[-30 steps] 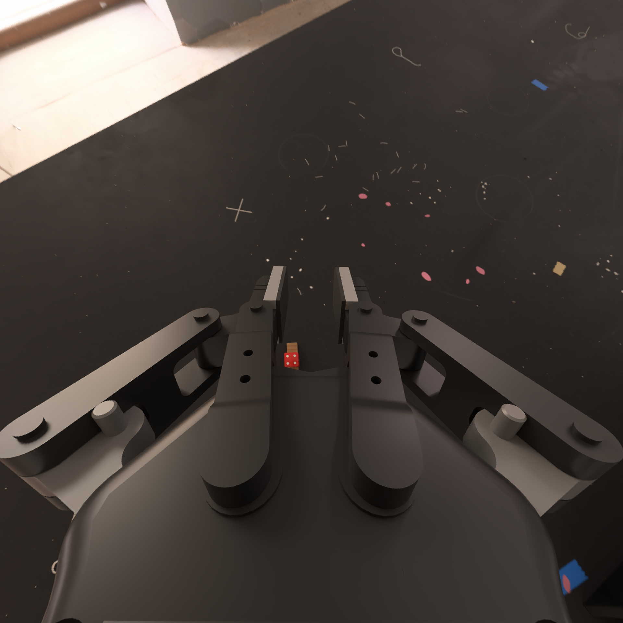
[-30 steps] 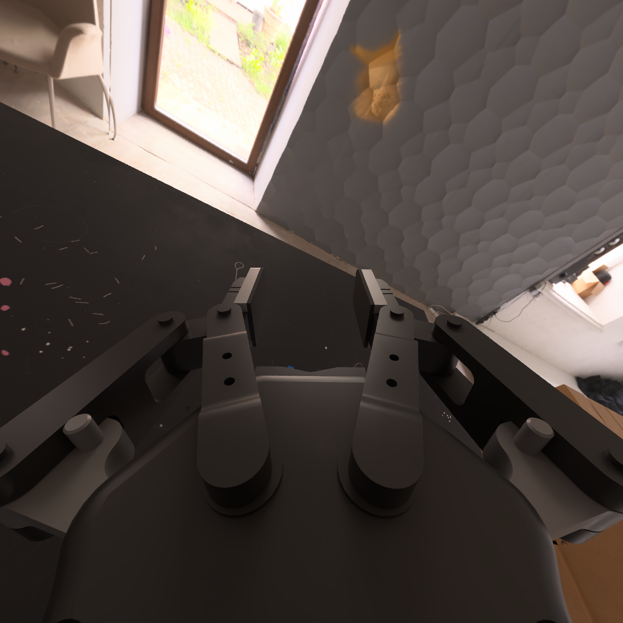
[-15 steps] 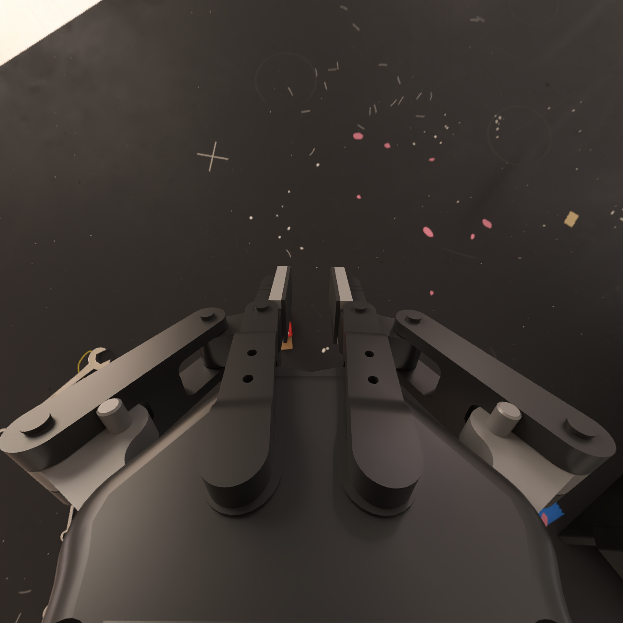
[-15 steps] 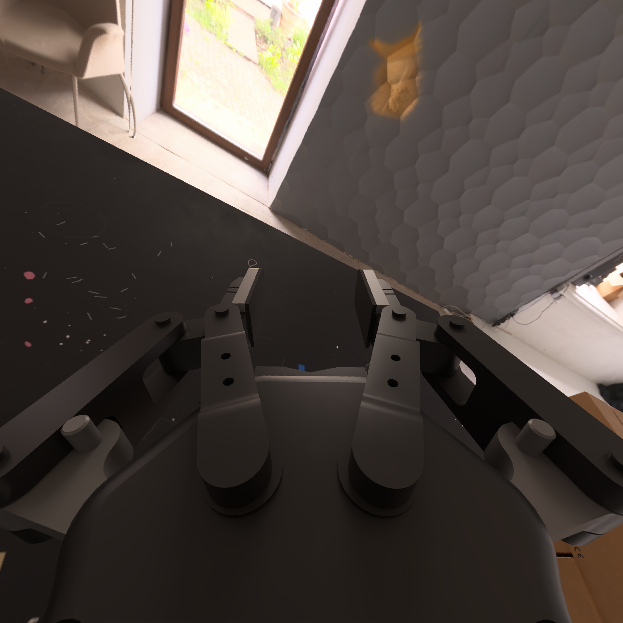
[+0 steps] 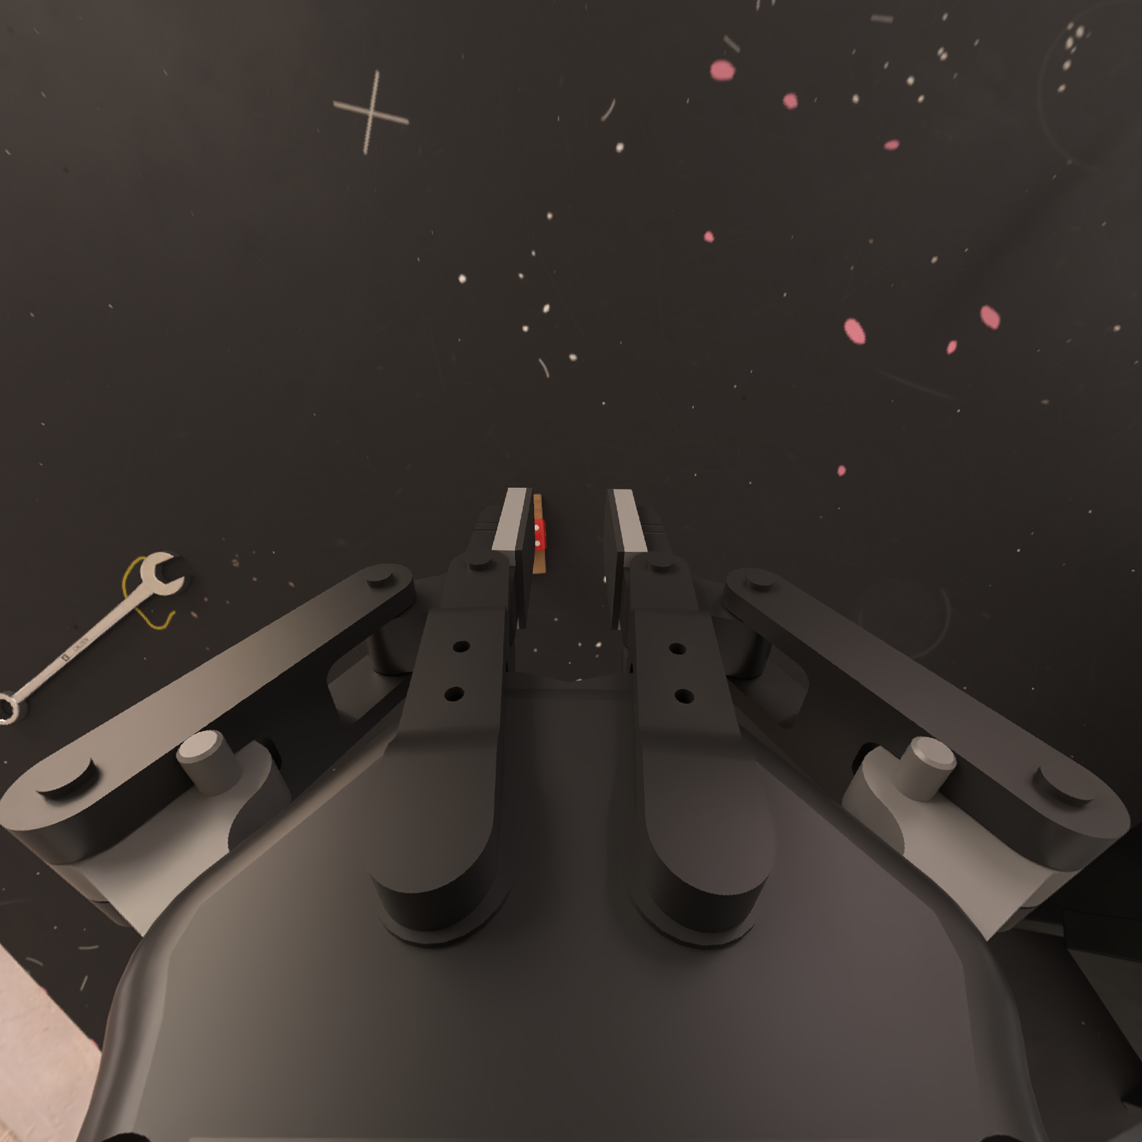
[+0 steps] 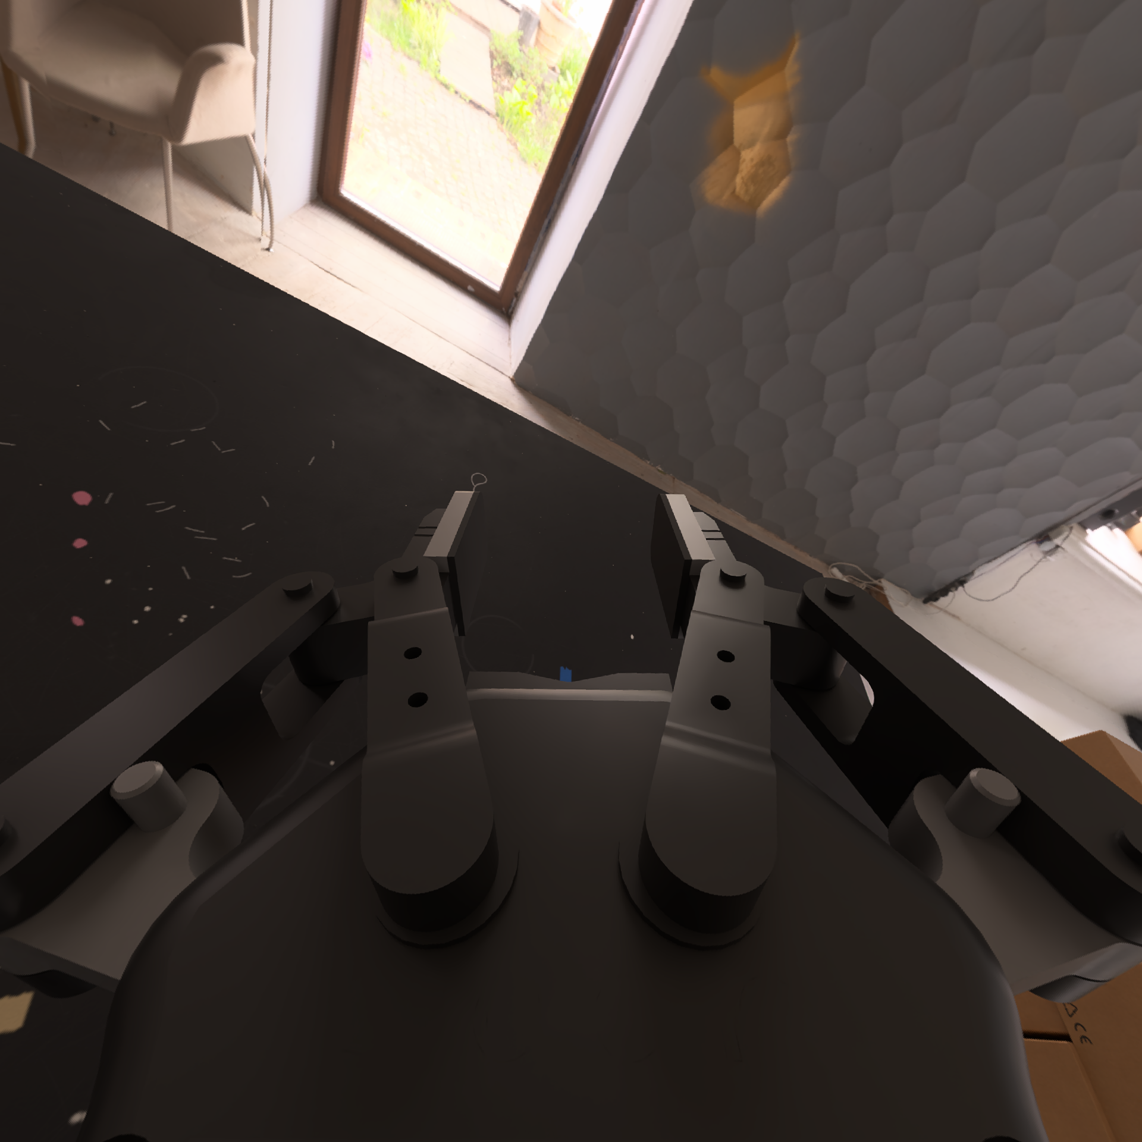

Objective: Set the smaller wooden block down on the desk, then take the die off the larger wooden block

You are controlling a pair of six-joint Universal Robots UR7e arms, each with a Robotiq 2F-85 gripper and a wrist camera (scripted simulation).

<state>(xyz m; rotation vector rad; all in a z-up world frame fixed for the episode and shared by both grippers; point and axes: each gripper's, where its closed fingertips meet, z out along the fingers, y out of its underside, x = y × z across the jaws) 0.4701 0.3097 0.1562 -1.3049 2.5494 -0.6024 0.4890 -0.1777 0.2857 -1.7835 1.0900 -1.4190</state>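
Observation:
In the left wrist view my left gripper (image 5: 568, 525) is open above the dark desk (image 5: 371, 371), with nothing between its pads. Just inside its left finger (image 5: 513, 519) a sliver of a wooden block (image 5: 538, 559) shows, with the red white-dotted die (image 5: 539, 535) on it. The finger hides most of both. I cannot tell which block this is, and no second block shows. In the right wrist view my right gripper (image 6: 565, 525) is open and empty above the far part of the desk (image 6: 185, 309).
A steel wrench (image 5: 93, 630) lies on a yellow loop at the desk's left. The desk edge (image 6: 432, 371) runs diagonally in the right wrist view, with the floor, a window (image 6: 445, 123), a chair (image 6: 136, 80) and a grey honeycomb wall (image 6: 865, 309) beyond. Cardboard boxes (image 6: 1087, 834) stand at the right.
The left gripper has moved over the desk towards the die and block, which now show higher between the fingers, at the left pad. The wrench has come further into view. The right gripper shifted slightly.

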